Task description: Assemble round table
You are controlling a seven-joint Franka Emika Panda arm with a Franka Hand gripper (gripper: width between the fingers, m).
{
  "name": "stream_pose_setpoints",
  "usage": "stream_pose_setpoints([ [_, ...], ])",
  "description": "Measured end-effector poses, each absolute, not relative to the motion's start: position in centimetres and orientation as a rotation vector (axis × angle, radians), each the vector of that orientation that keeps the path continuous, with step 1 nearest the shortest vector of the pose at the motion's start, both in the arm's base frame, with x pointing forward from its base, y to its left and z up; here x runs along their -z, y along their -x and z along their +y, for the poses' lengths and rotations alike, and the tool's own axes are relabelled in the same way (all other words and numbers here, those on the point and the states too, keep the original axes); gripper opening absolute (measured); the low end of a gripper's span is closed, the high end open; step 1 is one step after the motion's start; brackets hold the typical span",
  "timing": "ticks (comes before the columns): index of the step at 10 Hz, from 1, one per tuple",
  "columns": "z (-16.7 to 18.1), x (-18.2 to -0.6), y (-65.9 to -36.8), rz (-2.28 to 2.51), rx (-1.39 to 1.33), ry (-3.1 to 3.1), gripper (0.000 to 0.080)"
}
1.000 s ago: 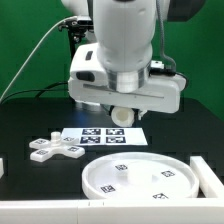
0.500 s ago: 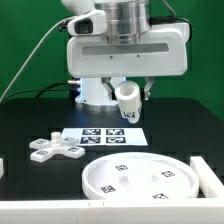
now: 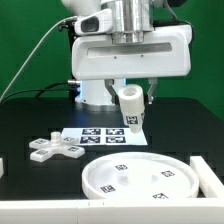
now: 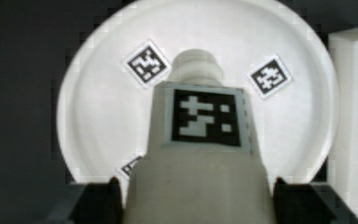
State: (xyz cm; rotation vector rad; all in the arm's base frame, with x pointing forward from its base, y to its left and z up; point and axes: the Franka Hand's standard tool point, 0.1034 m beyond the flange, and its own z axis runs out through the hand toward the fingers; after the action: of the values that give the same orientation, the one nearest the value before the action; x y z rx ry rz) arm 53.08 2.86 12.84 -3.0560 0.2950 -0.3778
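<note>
Pincer (image 3: pixel 130 95) clamped on short leg (image 3: pixel 130 112), aloft over tabletop (image 3: pixel 30 115) middle; rimmed disc (image 3: pixel 104 172) lies near edge opposite arm base. Best bet: align leg above disc centre, set axis plumb, lower slowly.

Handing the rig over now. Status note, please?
Pincer: shut on the leg, which is held in the air.
Disc: lies flat and bare; the wrist view shows it beyond the leg.
Foot: lies loose, to the exterior view's left of the disc.
Done: leg picked up.
Left: nothing is joined yet. Probably leg to disc, then foot.
</note>
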Motion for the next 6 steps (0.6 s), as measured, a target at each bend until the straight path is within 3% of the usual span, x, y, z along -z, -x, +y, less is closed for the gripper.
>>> stream_pose_setpoints([
  [2,4.8,-12.9,-53.5,0.257,0.566,3.04,0.0407],
  [6,4.2,-12.3,-54.1,0.146,0.832,3.025,0.0407],
])
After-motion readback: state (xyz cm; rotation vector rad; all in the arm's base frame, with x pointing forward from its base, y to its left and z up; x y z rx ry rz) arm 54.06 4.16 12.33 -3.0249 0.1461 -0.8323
